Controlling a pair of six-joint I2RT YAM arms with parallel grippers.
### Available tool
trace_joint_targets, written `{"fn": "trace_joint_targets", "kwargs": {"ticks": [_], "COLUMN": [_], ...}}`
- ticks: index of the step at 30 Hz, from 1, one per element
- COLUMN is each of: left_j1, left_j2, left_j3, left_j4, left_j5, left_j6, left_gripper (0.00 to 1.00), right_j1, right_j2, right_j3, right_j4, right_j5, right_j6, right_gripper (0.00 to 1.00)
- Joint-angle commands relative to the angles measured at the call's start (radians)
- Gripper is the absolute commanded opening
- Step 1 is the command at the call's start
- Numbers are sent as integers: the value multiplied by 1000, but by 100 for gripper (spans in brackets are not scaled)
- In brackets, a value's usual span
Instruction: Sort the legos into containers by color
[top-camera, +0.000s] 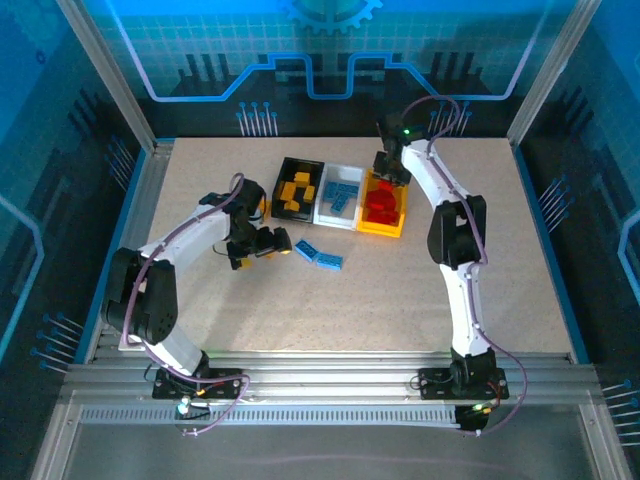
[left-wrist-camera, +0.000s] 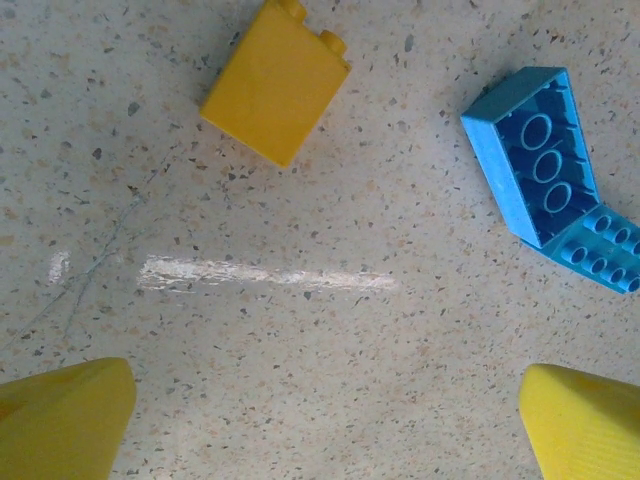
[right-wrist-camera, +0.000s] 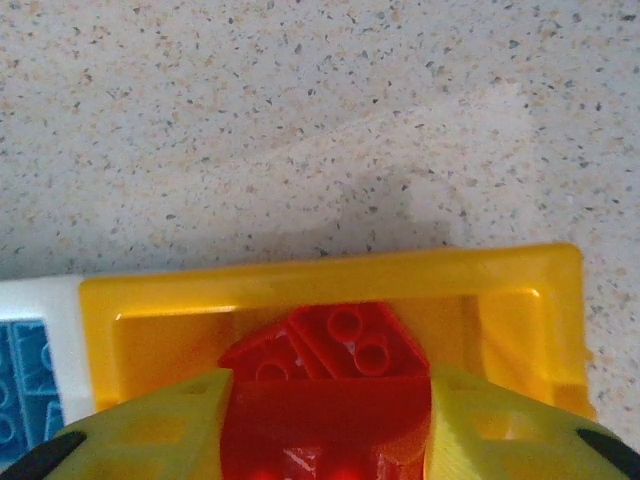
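Note:
Three containers stand in a row at the back: a black bin (top-camera: 300, 187) with yellow legos, a white bin (top-camera: 340, 200) with blue legos, and a yellow-orange bin (top-camera: 384, 208) with red legos. My right gripper (top-camera: 389, 178) hangs over the yellow-orange bin (right-wrist-camera: 330, 275), letting go of a red lego (right-wrist-camera: 330, 420). More red legos (right-wrist-camera: 345, 340) lie below it. My left gripper (top-camera: 262, 250) stands open low over bare table, its jaws wide (left-wrist-camera: 325, 400). Ahead of it lie a yellow lego (left-wrist-camera: 275, 80) and two blue legos (left-wrist-camera: 540, 165) (left-wrist-camera: 610, 250). The top view shows the blue pair (top-camera: 318, 255) just right of that gripper.
The bins sit close together, the white one (right-wrist-camera: 30, 330) touching the yellow-orange one. A pale scuff mark (left-wrist-camera: 265, 275) crosses the tabletop between the left fingers and the loose legos. Metal frame posts and blue panels bound the table on the left, right and back.

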Motion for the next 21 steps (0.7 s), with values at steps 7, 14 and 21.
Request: {"fn": "trace_joint_targets", "kwargs": {"ticks": [7,14,21], "left_j1": [9,19,17], "left_j2": [-6,47,99], "left_j3": [16,58,99], "left_j4": [-36,-27,-24], "left_j5": [-19,15,-16], "left_j6": [6,26,52], "left_gripper": [99,99,99], "right_j1": [-7,-6,36], "right_j2": [-24,-210,-531], "right_j3": [31,-148,-620], "right_j4": [-35,7,161], "right_j5": [-35,-67,-189], "right_j6": [-4,-27,-24], "right_gripper": [60,68,68]}}
